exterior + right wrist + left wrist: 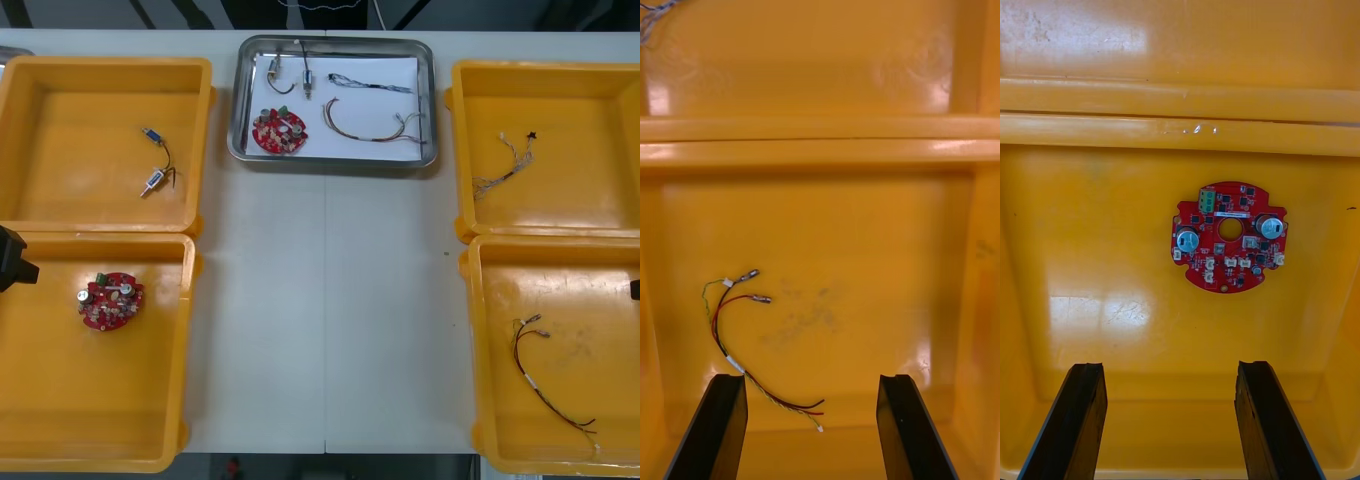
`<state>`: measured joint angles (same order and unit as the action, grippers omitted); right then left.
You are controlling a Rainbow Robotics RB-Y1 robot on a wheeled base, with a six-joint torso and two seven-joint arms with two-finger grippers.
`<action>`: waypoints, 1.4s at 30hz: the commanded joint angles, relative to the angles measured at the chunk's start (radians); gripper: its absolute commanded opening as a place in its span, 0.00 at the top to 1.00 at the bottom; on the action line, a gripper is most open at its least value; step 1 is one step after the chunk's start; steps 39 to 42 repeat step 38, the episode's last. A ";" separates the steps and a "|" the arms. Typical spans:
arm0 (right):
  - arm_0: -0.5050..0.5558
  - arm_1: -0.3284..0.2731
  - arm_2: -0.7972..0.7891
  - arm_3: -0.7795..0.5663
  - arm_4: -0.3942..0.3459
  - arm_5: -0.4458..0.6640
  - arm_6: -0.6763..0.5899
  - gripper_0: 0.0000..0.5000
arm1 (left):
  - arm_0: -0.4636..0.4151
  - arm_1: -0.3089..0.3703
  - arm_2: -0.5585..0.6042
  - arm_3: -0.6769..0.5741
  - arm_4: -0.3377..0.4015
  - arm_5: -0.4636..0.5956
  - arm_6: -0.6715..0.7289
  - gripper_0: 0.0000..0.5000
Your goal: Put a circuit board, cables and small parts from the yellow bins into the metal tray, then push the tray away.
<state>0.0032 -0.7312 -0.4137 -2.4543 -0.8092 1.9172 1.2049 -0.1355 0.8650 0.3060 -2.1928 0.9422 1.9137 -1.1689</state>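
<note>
The metal tray sits at the table's far middle, white inside. It holds a round red circuit board, small metal parts, a blue and white cable and a red and yellow cable. My left gripper is open over the near left yellow bin, short of a second red circuit board. My right gripper is open above the near right yellow bin, with a red and yellow cable lying by its fingers.
The far left bin holds small metal parts with a black cable. A thin cable lies in the far right bin. Bare table runs between the bins in front of the tray.
</note>
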 commanded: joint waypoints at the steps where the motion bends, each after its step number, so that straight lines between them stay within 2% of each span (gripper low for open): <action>1: 0.012 -0.037 -0.024 0.055 -0.027 0.003 -0.044 0.00 | 0.017 0.040 0.021 -0.027 0.007 0.006 -0.052 0.00; 10: -0.008 -0.036 -0.011 0.046 -0.051 0.003 -0.044 0.00 | 0.017 0.040 0.021 -0.027 0.007 0.006 -0.052 0.00; 42: -0.008 -0.037 0.004 0.046 -0.053 0.003 -0.044 0.00 | 0.017 0.040 0.021 -0.027 0.007 0.006 -0.052 0.00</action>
